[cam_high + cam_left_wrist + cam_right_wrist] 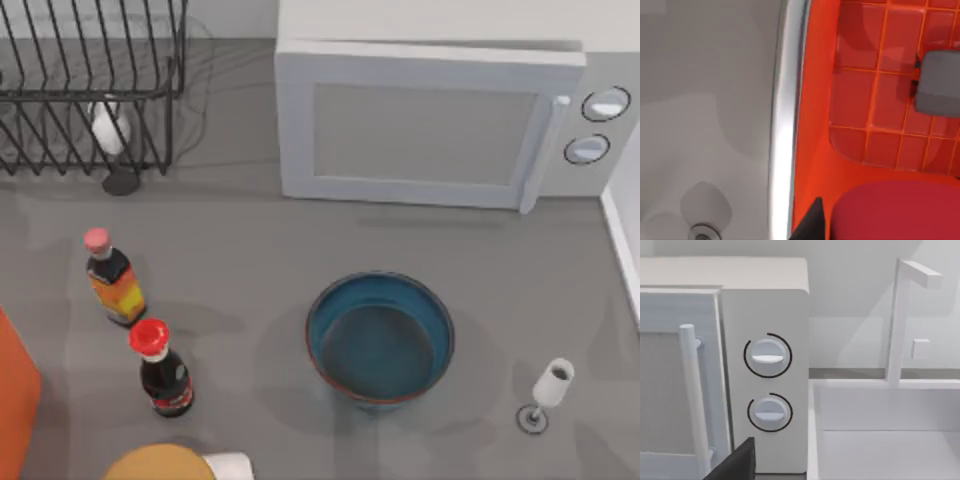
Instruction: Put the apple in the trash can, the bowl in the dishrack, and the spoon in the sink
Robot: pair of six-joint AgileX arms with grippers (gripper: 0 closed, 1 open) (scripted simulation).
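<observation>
The apple [895,212] is a dark red round shape close up in the left wrist view, over the open orange trash can [815,110], whose tiled red floor lies below it. My left gripper's dark finger [812,220] rests against the apple's side. In the top view the trash can [15,400] stands at the left edge. The teal bowl [380,338] sits upright and unheld in the middle front. The black wire dishrack [90,80] stands at the back left. The white sink [885,440] lies beside the microwave. The spoon is out of view. My right gripper [735,465] stays parked facing the microwave.
A white microwave [430,120] fills the back. Two bottles [115,278] [162,365] stand front left, near a yellow-orange disc [160,463]. One wine glass [548,390] stands front right, another [110,130] by the dishrack. A grey block [940,82] lies in the trash can. A faucet [900,315] rises over the sink.
</observation>
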